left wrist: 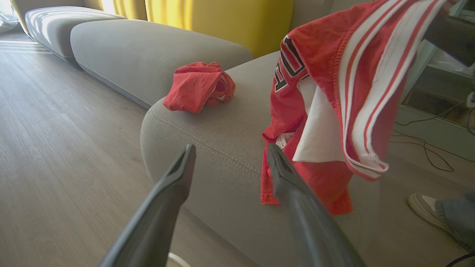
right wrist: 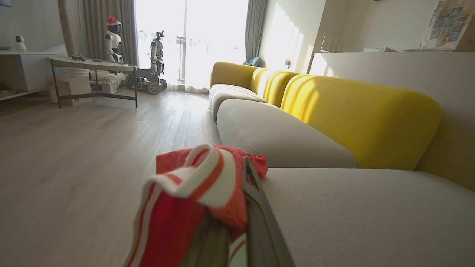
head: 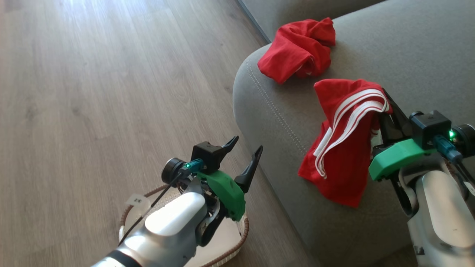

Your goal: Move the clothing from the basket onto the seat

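Note:
A crumpled red garment (head: 298, 50) (left wrist: 198, 87) lies on the grey seat (head: 408, 55) (left wrist: 230, 126) near its rounded corner. A second piece of red clothing with white stripes (head: 345, 141) (left wrist: 334, 92) (right wrist: 189, 200) hangs over the seat's front part, and my right gripper (head: 386, 107) is shut on its upper edge. Over the white basket (head: 237, 241) on the floor, my left gripper (head: 246, 148) (left wrist: 230, 155) is open and holds nothing; its fingertips point toward the seat's edge. My left arm covers most of the basket's inside.
Wooden floor (head: 92, 92) spreads left of the sofa. Yellow backrests (right wrist: 356, 115) line the sofa's far side. A person's shoe (left wrist: 423, 207) and cables (left wrist: 423, 144) are on the floor beyond the seat. A table (right wrist: 92, 66) and small robots (right wrist: 156, 63) stand far off by the window.

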You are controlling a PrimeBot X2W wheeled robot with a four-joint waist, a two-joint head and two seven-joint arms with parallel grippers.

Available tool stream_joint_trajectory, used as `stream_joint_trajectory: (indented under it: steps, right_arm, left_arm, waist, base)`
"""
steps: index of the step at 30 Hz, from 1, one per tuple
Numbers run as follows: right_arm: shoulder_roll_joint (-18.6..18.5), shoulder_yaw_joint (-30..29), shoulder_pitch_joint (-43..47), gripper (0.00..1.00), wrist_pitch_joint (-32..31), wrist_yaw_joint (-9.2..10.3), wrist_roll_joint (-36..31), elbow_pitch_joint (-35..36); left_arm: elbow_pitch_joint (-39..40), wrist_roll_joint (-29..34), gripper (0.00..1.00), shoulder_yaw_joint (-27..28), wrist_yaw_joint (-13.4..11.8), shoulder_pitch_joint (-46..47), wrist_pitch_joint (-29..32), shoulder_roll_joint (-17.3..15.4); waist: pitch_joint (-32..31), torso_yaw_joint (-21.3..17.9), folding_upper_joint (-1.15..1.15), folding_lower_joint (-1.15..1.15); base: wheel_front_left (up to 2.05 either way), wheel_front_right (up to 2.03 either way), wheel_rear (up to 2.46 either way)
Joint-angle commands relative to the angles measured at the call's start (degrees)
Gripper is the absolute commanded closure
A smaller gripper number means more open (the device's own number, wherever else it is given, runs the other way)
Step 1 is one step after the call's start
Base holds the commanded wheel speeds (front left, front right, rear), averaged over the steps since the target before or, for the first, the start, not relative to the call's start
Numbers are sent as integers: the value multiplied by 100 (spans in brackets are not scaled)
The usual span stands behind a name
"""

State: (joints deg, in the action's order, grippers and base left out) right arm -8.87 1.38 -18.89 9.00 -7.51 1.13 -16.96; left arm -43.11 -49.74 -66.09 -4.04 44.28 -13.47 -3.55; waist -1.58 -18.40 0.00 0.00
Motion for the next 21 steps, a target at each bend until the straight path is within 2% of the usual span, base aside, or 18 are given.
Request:
stream_joint_trajectory:
  steps: [1,5,10,14,21]
  right_arm:
    - [-29,114,-189,100,-44,2,34,252]
    - [-90,179,-342,100,-117,2,97,213]
    - [-344,290,-869,100,-207,2,194,6]
    - [-601,315,-1551,100,-304,2,330,-321]
    - [-1178,185,-3075,100,-360,2,371,-1183]
  left_arm:
    - [104,49,0,112,9,275,-87,-44]
    - [94,77,0,72,34,247,-105,-10]
    - [63,135,0,44,34,268,-122,12]
    - [52,213,0,66,0,297,-136,17]
    - [31,452,0,94,-48,488,-147,-26]
  waist:
    - [66,-25,0,0]
    - [146,51,0,0]
    - [255,249,0,0]
    - [408,424,0,0]
    - [1035,775,0,0]
  base:
    - [0,0,0]
    - [0,0,0]
    - [0,0,0]
    - [0,0,0]
    - [0,0,0]
